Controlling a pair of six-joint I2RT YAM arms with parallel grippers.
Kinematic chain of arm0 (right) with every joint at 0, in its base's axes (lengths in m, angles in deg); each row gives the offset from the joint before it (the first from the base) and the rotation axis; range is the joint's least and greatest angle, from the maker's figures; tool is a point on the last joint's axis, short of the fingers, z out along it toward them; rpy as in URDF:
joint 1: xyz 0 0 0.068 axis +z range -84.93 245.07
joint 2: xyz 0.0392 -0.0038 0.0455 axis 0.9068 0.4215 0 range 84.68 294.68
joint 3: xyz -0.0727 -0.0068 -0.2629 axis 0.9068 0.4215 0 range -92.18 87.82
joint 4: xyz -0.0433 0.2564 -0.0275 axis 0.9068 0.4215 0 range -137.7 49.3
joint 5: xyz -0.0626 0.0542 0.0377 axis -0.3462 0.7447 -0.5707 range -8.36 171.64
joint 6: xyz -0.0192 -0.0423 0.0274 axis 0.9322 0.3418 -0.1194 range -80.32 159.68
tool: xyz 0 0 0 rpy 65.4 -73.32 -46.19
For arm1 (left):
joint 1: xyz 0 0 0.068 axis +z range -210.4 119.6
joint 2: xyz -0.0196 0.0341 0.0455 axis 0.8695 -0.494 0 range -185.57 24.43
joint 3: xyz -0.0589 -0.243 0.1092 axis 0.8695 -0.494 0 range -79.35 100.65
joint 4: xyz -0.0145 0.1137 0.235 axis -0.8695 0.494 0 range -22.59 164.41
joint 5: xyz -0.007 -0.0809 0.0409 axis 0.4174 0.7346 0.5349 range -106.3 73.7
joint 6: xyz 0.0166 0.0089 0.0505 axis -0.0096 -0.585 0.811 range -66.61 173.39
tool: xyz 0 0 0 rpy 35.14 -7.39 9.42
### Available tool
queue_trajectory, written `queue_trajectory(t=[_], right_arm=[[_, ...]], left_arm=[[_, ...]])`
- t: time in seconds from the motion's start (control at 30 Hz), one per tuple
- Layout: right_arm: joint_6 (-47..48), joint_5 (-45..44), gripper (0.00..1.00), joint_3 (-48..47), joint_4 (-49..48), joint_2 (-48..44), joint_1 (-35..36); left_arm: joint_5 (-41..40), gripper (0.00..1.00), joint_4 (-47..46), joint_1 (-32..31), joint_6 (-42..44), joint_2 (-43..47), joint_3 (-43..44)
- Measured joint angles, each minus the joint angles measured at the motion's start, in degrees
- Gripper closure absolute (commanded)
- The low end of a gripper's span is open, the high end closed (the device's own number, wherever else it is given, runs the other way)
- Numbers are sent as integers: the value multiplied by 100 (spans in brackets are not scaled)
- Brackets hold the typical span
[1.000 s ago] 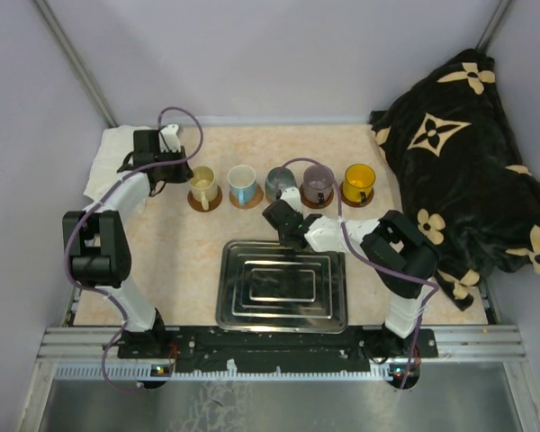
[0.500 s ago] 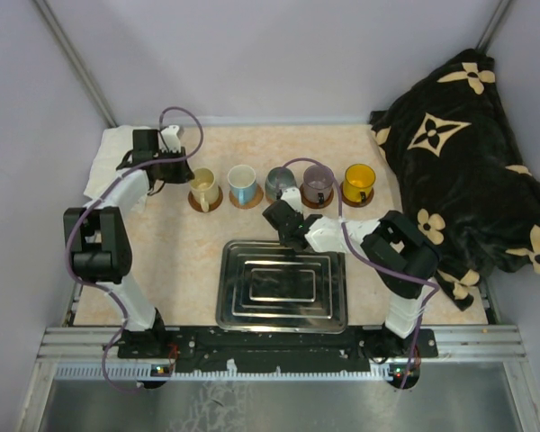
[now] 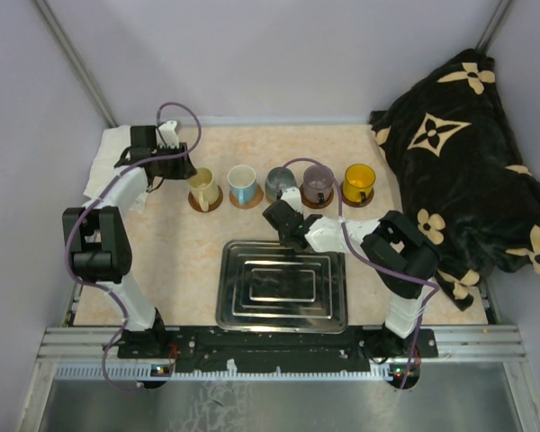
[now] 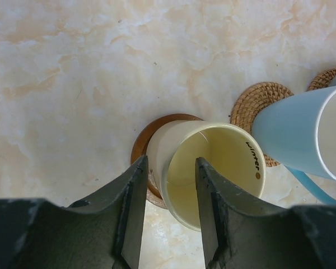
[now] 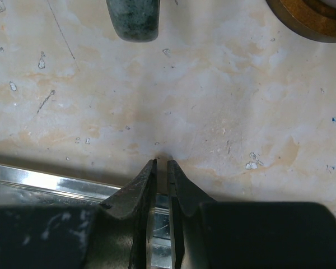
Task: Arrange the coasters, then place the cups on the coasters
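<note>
Marbled desk (image 3: 184, 261); black flowered blanket (image 3: 468, 153) well right of my right hand (image 5: 161, 163). Steel tray (image 3: 282, 283), far edge under that hand, fingers clenched on nothing. My left hand (image 4: 171, 165) released, fingers astride wall of cream cup (image 4: 224, 162), cup on dark coaster (image 4: 151, 130). Blue cup (image 4: 297, 134) just right, on woven coaster (image 4: 257, 101).

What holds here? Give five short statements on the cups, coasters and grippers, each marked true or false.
The cream cup stands on a coaster. True.
The left gripper is clamped on the blue cup. False: its jaws stand open astride the cream cup's wall.
The orange cup ends the row on the right. True.
The right gripper holds a coaster. False: it is shut and empty.
A cup lies in the tray. False: all five stand behind it.
</note>
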Motion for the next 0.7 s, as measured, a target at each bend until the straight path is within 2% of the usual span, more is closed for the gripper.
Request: queue_trajectory(t=[0.23,0.43,0.7], right_arm=[[0,2,86,0,0,0,0],[2,2,86,0,0,0,15],[55,-20,86,0,0,0,116]], left_arm=[[-94,45,-2,24,-48,13,68],[-284,42,26,24,-125,170,61],[-660,36,-33,24,-219,1233,-337]])
